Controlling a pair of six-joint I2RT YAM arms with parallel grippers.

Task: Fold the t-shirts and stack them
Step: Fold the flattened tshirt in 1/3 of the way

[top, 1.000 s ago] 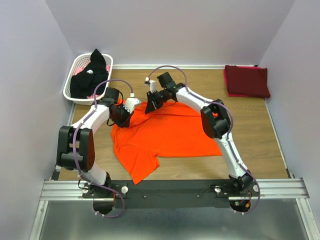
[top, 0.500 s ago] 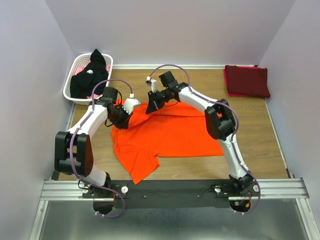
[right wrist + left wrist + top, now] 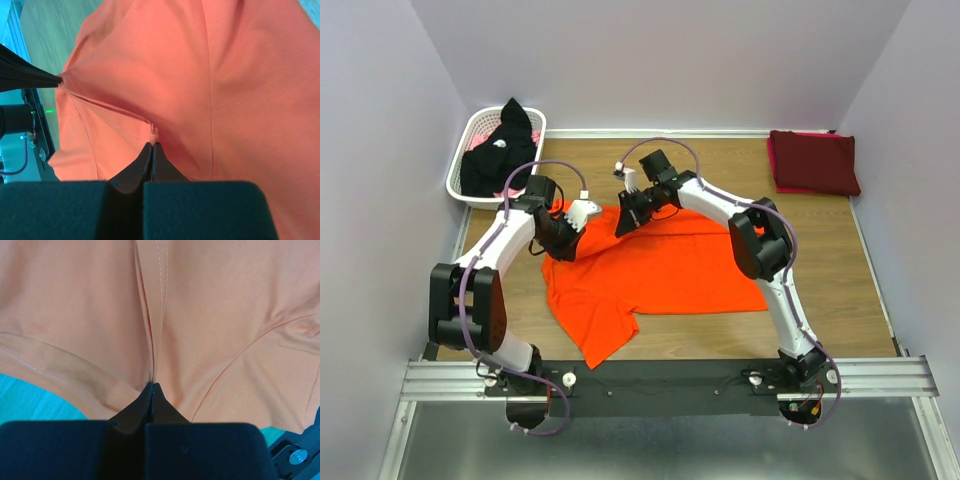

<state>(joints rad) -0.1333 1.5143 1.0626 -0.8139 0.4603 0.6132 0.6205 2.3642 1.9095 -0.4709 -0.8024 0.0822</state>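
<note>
The orange t-shirt (image 3: 665, 270) lies spread on the wooden table (image 3: 830, 250), near the middle and a little to the left, with one sleeve pointing toward the near edge. Both arms reach over its far edge. The left gripper (image 3: 152, 386) has its jaws pressed together on a fold of the orange cloth, and a stitched seam runs straight up from the tips. The right gripper (image 3: 151, 145) is also closed, pinching a small ridge of the same shirt just beside a hem line. In the right wrist view the cloth is pulled tight between this pinch and another pinched point at the left side of the picture, where a dark pointed finger holds the corner. From above, the two grippers are near each other at the far left part of the shirt, and the cloth there is lifted a little into wrinkles. The maroon t-shirt (image 3: 812, 162) lies folded at the far right corner of the table. The black t-shirt (image 3: 495, 160) hangs partly out of the white basket (image 3: 458, 170) at the far left corner.
</note>
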